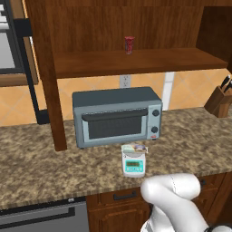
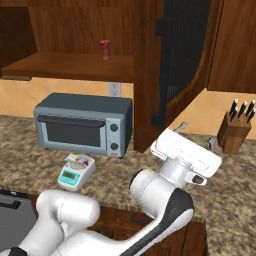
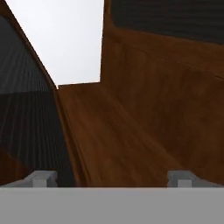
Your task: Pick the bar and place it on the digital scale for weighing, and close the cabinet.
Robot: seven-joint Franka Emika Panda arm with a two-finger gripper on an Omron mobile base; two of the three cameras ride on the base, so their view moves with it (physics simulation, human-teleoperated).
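The bar (image 1: 134,148) lies on the platter of the digital scale (image 1: 134,164), which stands on the counter in front of the toaster oven. From the right, the bar (image 2: 80,160) and the scale (image 2: 75,175) sit left of my arm. The cabinet (image 1: 136,61) stands open, its shelf exposed. Its right door (image 2: 182,55), with a dark arched panel and a black handle, swings out over the counter. My gripper (image 2: 196,136) is open and empty, just below and in front of that door. In the hand view the gripper (image 3: 112,178) faces the door's dark panel (image 3: 26,127) and brown wood.
A red can (image 1: 129,45) stands on the cabinet shelf. The grey-blue toaster oven (image 1: 117,115) sits against the backsplash. A knife block (image 2: 235,131) stands on the counter right of my hand. Drawers run under the counter's front edge.
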